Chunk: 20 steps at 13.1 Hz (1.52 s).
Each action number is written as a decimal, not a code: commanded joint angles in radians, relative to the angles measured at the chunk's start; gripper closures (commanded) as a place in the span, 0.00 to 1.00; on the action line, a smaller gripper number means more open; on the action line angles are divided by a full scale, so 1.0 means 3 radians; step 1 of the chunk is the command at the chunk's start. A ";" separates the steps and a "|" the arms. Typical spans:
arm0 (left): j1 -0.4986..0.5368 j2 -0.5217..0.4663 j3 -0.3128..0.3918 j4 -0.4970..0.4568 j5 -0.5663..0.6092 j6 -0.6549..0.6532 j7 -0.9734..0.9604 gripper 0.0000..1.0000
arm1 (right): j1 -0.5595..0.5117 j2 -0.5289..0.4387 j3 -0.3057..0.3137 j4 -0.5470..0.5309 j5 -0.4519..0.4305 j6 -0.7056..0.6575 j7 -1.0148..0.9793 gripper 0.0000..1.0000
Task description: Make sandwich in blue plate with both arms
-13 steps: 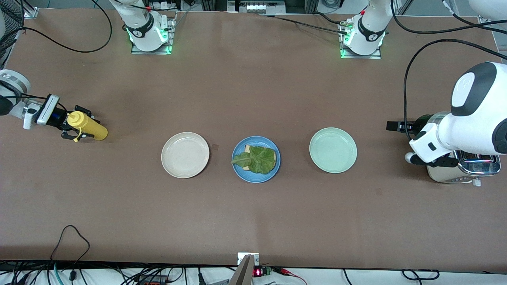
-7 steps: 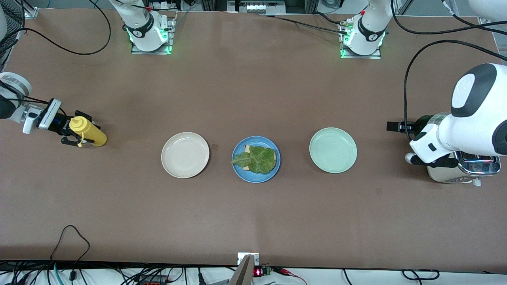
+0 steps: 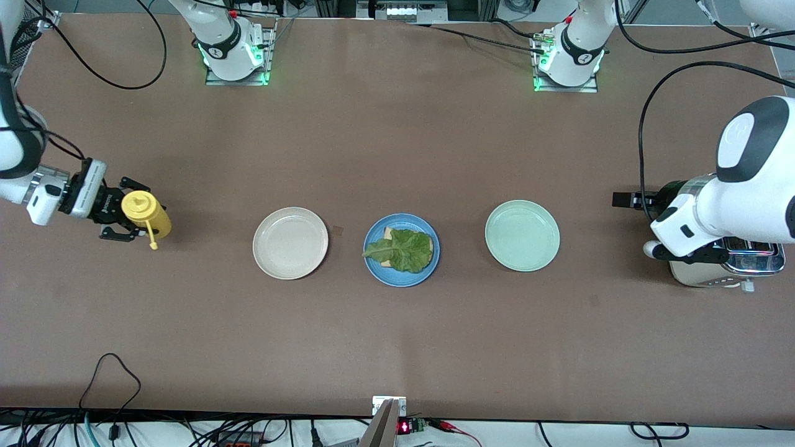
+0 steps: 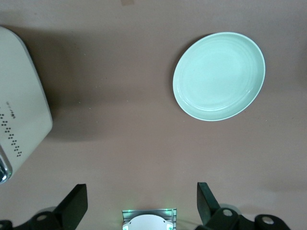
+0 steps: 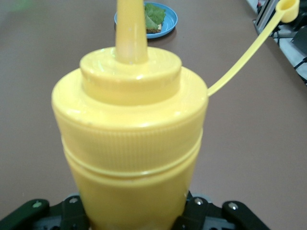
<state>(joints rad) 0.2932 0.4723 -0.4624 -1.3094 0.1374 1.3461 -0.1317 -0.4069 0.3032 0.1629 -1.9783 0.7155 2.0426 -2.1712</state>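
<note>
Front view shows our right gripper [image 3: 124, 214] has tipped the bottle [image 3: 147, 215] upright, fingers pinching it; sauce comes next. Left gripper [image 4: 139, 211] waits, fingers spread.

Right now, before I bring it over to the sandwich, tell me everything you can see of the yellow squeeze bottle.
The squeeze bottle is glossy yellow plastic with a ribbed screw collar and a tapered nozzle. Its small cap is off, dangling on a thin tether. The right tool is clamped around its body at the right arm's end of the table, its top tipped toward the front camera. The nozzle points roughly upward. Whether its base touches the table is unclear.
</note>
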 commanded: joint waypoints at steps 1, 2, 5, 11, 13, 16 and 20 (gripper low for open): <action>0.0142 -0.0056 0.0007 0.0095 0.0038 -0.0135 0.0015 0.00 | 0.0312 -0.0335 0.0157 -0.0201 -0.0318 0.0354 0.0873 1.00; 0.0198 -0.0061 -0.0013 0.0115 0.0008 -0.0166 0.0015 0.00 | 0.0414 -0.0371 0.0239 -0.0221 -0.0446 0.0512 0.1276 1.00; 0.0326 0.0143 0.0018 0.0146 -0.0115 -0.0161 0.0015 0.00 | 0.0869 -0.0397 0.0311 -0.0207 -0.1012 0.0753 0.2401 1.00; 0.0347 0.0139 -0.0018 0.0182 -0.0105 -0.0084 -0.0026 0.00 | 0.1749 -0.0239 0.0306 -0.0064 -0.2388 0.0902 0.4305 1.00; 0.0332 0.0118 -0.0023 0.0167 -0.0065 -0.0064 -0.0021 0.00 | 0.2004 -0.0065 0.0296 0.0079 -0.2731 0.0887 0.4745 1.00; 0.0418 -0.0539 -0.0090 -0.0805 0.0023 0.1067 -0.0026 0.00 | 0.2413 0.0241 0.0148 0.0284 -0.3187 0.0887 0.5018 1.00; 0.0495 -0.1118 -0.0110 -0.1444 0.0012 0.1598 0.0020 0.00 | 0.2941 0.0589 -0.0231 0.0591 -0.3208 0.0882 0.5130 1.00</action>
<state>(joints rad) 0.4110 0.2631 -0.4841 -1.6466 0.1263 1.7995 -0.1344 0.4195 0.4330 0.1343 -1.8693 -0.2257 2.3162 -0.6660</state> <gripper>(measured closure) 0.000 0.405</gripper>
